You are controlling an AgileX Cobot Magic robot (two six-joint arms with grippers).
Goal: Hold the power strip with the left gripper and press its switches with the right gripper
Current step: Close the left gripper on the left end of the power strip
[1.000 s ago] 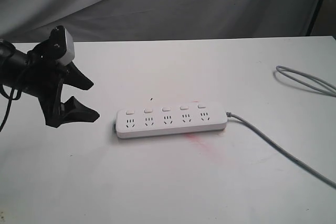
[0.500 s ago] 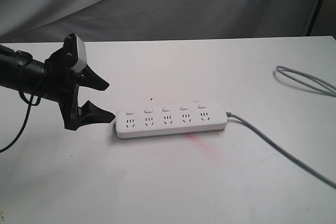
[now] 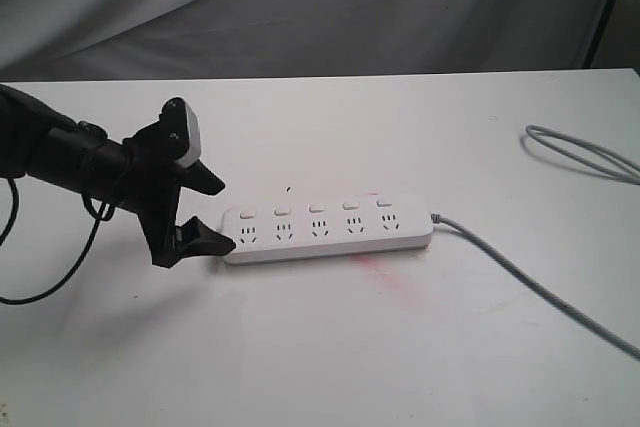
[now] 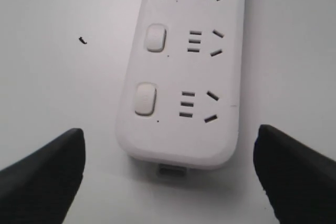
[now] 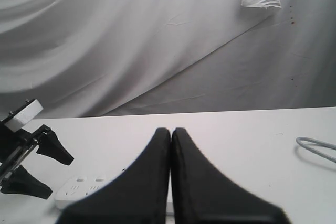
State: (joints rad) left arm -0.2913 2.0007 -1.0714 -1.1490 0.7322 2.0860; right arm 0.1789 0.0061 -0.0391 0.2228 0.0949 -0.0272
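Note:
The white power strip [image 3: 327,229] lies flat on the white table, its grey cord [image 3: 520,272] running off to the right. Its five switches [image 3: 316,208] form a row along the far side. My left gripper [image 3: 226,216] is open at the strip's left end, one finger on each side of it. In the left wrist view the fingers [image 4: 47,174] flank the rounded end of the power strip [image 4: 181,77] with a gap on both sides. My right gripper [image 5: 171,130] is shut and empty, high above the table and outside the exterior view; the power strip [image 5: 79,188] shows below it.
The cord loops back near the table's right edge [image 3: 580,152]. A faint red smear [image 3: 385,275] marks the table in front of the strip. A grey cloth backdrop [image 3: 330,7] hangs behind the table.
My left gripper has moved right and lower, from well left of the strip to its left end, staying open. The strip has not moved.

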